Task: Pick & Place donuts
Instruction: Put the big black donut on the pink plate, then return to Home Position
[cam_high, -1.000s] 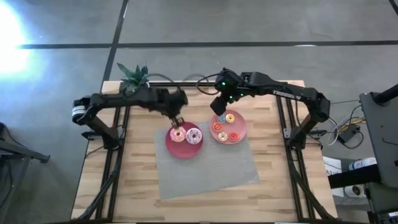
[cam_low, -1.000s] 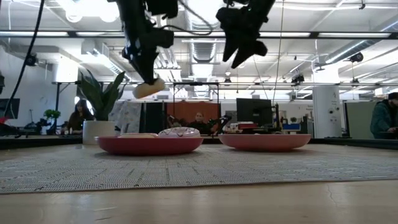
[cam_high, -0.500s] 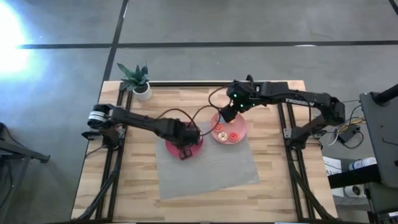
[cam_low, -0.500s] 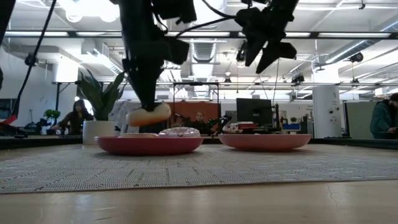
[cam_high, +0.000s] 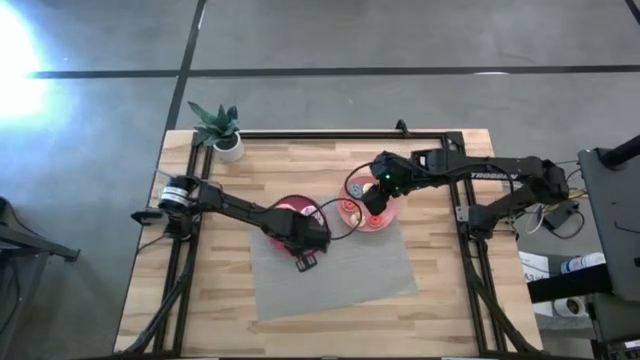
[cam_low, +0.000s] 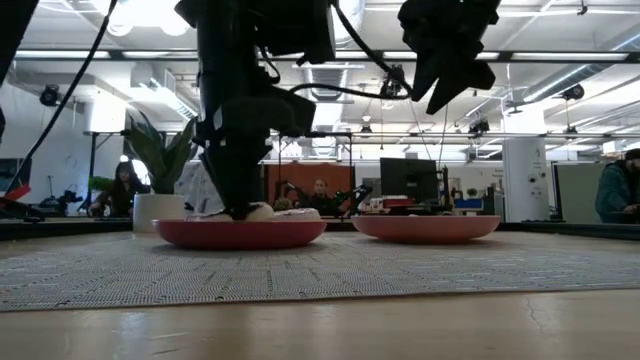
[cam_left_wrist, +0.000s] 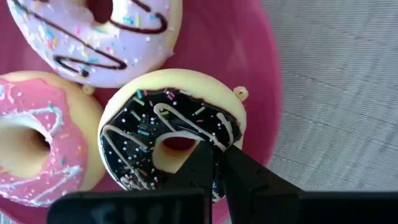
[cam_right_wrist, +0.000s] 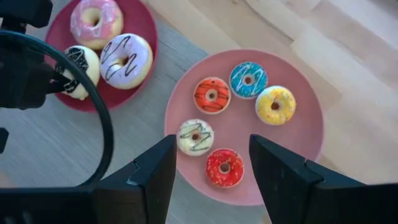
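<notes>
On the pale wooden table (cam_high: 430, 290), centre of the high view, the left gripper (cam_left_wrist: 214, 163) has come down from mid-air to the round magenta plate (cam_left_wrist: 249, 56), still clamped on the chocolate-iced tan donut (cam_left_wrist: 171, 134), which now rests beside a pink-iced and a lavender-iced donut. Placement looks nearly done, release pending. The right gripper (cam_right_wrist: 208, 165) has moved over the pink plate (cam_right_wrist: 311, 124) of five tiny donuts, fingers spread, empty.

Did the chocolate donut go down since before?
Yes. The chocolate donut came down onto the dark pink plate, held by the left gripper.
</notes>
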